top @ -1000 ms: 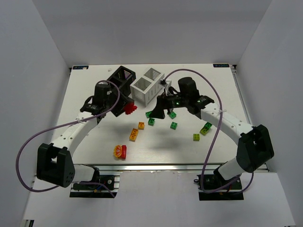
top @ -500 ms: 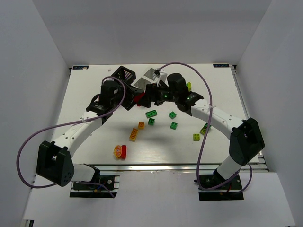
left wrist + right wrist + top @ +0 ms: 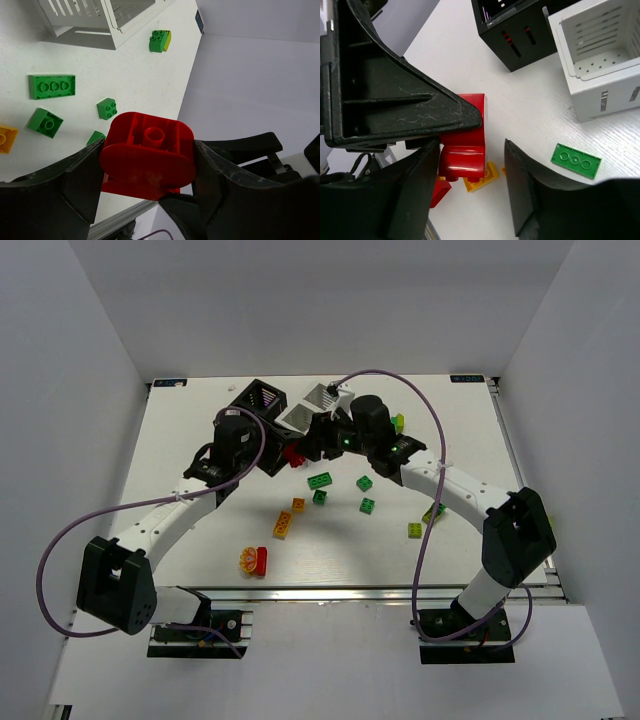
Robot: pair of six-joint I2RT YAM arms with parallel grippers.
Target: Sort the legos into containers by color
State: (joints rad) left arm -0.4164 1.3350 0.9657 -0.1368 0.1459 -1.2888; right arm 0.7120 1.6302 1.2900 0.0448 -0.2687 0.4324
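Jaws of my left gripper [image 3: 147,162] clamp a red lego [image 3: 147,142]; my right gripper's [image 3: 471,165] stand apart, empty. Sorting looks barely begun: the white container [image 3: 600,95] by the far edge shows a bare compartment, and green legos [image 3: 575,160] lie loose.

A white tabletop [image 3: 330,550] sits between plain pale walls [image 3: 320,300] (left, far and right). A metal rail [image 3: 330,592] lines its near edge; a small label [image 3: 467,378] marks each far corner.

Red lego [image 3: 147,150] gripped; green legos [image 3: 52,86] loose near white rack [image 3: 80,39]
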